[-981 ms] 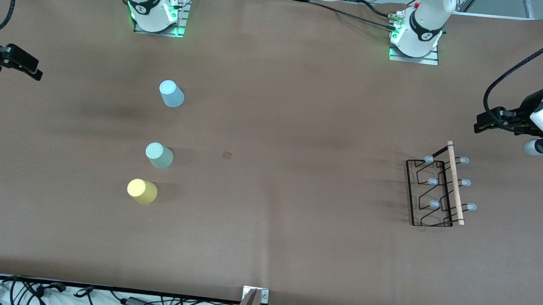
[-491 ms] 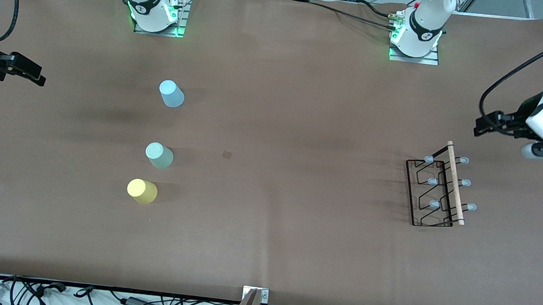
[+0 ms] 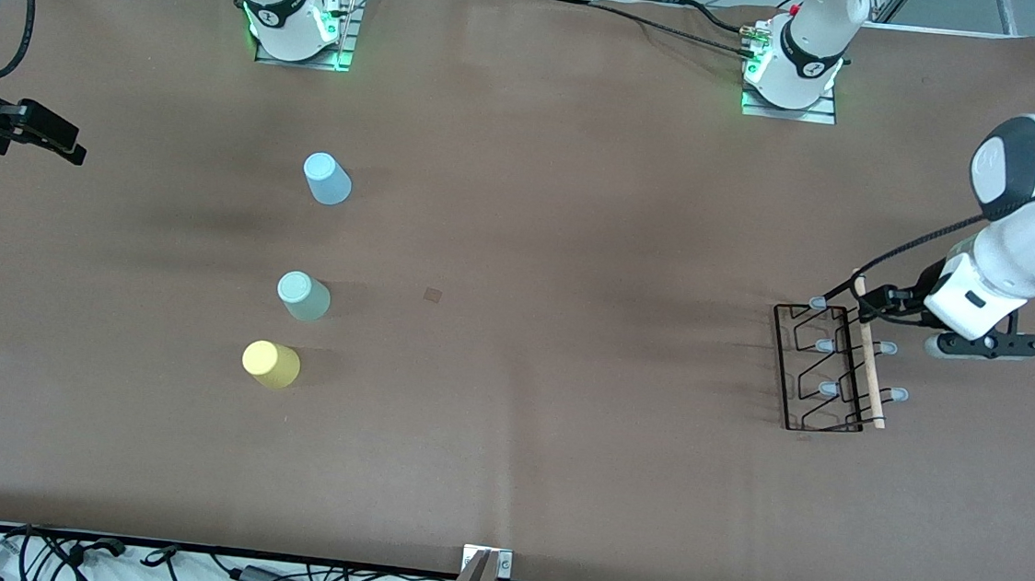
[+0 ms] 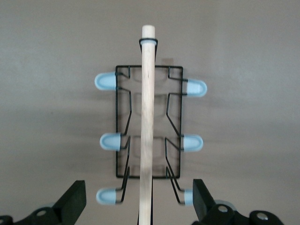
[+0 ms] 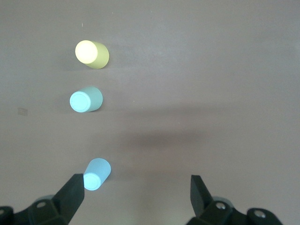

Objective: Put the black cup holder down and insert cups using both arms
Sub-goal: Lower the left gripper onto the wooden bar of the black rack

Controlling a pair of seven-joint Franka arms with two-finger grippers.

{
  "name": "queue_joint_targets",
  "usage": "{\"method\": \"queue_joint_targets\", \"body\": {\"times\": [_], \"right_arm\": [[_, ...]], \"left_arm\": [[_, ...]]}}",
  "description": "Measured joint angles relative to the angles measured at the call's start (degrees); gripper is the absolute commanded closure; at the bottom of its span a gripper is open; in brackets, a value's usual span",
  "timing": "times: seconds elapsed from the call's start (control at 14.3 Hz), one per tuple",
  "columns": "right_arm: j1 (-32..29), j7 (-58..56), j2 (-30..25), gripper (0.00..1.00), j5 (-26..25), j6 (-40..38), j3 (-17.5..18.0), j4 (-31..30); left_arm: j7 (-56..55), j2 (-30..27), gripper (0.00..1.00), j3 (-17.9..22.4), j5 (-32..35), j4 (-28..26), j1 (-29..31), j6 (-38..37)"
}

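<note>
The black cup holder [image 3: 821, 370] stands on the table toward the left arm's end, its wooden rod handle [image 3: 869, 355] on top. My left gripper [image 3: 877, 300] is open just above the rod's end farther from the front camera. In the left wrist view the fingers [image 4: 74, 199] straddle the rod [image 4: 146, 117] without touching it, and the holder [image 4: 123, 119] shows its pale-tipped pegs. The light blue cup [image 3: 328, 179], grey-green cup [image 3: 303, 296] and yellow cup [image 3: 271, 364] stand toward the right arm's end. My right gripper [image 3: 63, 137] is open and empty, beside the cups at the table's end. Its wrist view shows the blue [image 5: 96, 173], grey-green [image 5: 86, 99] and yellow [image 5: 92, 54] cups.
The brown table [image 3: 531, 236] carries a small dark mark [image 3: 432, 295] near its middle. The arm bases [image 3: 294, 19] stand along the edge farthest from the front camera. Cables lie past the nearest edge.
My left gripper has come down from beside the holder to over the rod's end. The right gripper has barely moved. The cups and the holder have not moved.
</note>
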Motion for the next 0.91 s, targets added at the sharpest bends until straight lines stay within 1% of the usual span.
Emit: {"method": "queue_joint_targets", "body": {"times": [0.14, 0.21, 0.35, 0.56, 0.7, 0.77, 0.84, 0.91], "right_arm": [[0.05, -0.03, 0.10, 0.00, 0.00, 0.00, 0.03, 0.00], [0.06, -0.06, 0.11, 0.00, 0.00, 0.00, 0.04, 0.00], [0.06, -0.10, 0.11, 0.00, 0.00, 0.01, 0.04, 0.00], [0.06, -0.11, 0.36, 0.00, 0.02, 0.04, 0.05, 0.00], [0.12, -0.13, 1.18, 0.00, 0.07, 0.05, 0.19, 0.00], [0.16, -0.13, 1.83, 0.00, 0.13, 0.07, 0.31, -0.01], [0.21, -0.13, 2.62, 0.00, 0.21, 0.08, 0.40, -0.02], [0.28, -0.13, 3.59, 0.00, 0.28, 0.10, 0.46, -0.03]], "left_arm": [[0.01, 2.17, 0.07, -0.10, 0.00, -0.12, 0.01, 2.51], [0.02, 3.13, 0.13, -0.15, 0.00, -0.18, 0.00, 3.38], [0.11, 4.56, 0.33, -0.19, 0.00, -0.95, -0.03, 5.81], [0.49, 5.26, 0.58, -0.21, 0.00, -3.13, -0.04, 8.82], [0.53, 5.25, 0.84, -0.21, 0.00, -3.29, -0.04, 8.89], [0.53, 5.25, 0.93, -0.21, 0.00, -3.42, -0.04, 8.87], [0.53, 5.26, 0.99, -0.21, 0.00, -3.48, -0.03, 8.73], [0.51, 5.26, 0.99, -0.19, 0.00, -3.49, -0.02, 8.49]]}}
